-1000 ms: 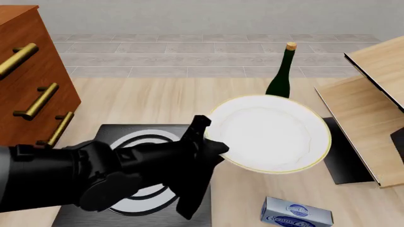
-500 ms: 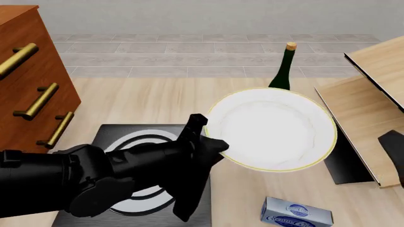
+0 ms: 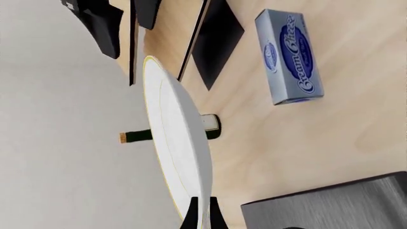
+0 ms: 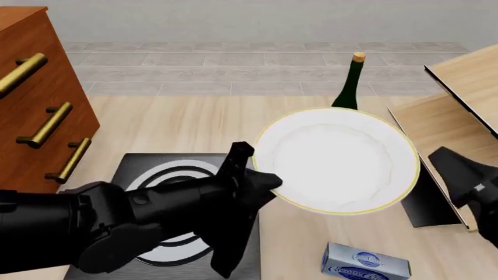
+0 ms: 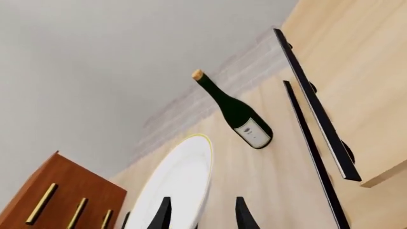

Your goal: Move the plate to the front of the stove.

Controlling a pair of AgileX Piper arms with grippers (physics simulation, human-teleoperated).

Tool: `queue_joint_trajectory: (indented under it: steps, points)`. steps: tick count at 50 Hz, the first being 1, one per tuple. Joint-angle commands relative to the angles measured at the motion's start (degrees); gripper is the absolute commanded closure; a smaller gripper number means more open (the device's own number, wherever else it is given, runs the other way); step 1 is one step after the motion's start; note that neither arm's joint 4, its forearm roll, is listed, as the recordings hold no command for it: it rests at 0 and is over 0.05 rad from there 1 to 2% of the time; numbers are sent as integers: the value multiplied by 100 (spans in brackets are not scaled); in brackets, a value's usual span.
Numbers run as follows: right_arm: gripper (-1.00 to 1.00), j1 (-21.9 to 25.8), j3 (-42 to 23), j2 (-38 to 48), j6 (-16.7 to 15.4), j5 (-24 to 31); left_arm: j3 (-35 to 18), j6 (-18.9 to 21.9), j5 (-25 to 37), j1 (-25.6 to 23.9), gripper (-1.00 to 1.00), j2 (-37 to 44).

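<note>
Plate (image 4: 336, 160) held aloft at frame centre, right of the stove (image 4: 148, 170), left gripper (image 4: 251, 175) jaws pinching its near-left rim. Right gripper (image 5: 200, 214) jaws spread, beside the rim. I'd keep it level, lower gently onto surface (image 4: 195, 125).

1. The wine bottle (image 4: 348, 86) stands just behind the raised plate (image 4: 336, 160).
2. The cream cheese box (image 4: 365, 263) lies on the table (image 4: 195, 125) right of the stove (image 4: 139, 164).
3. Open table stretches behind the stove.
4. The drawer cabinet (image 4: 35, 93) blocks the left.
</note>
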Motion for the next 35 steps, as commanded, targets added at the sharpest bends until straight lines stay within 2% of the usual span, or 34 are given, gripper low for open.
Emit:
queue_joint_trajectory:
  steps: [1,15,35]
  points:
    - [-100,104,79,1097,-36,-1023,0,4,-81,-45,100,-18]
    - [-100,258,32,2067,-60,-1828,42,-18,-124,-53,100,-37]
    - [-100,506,247,3212,70,-3013,21,-1,-89,-100,100,-106]
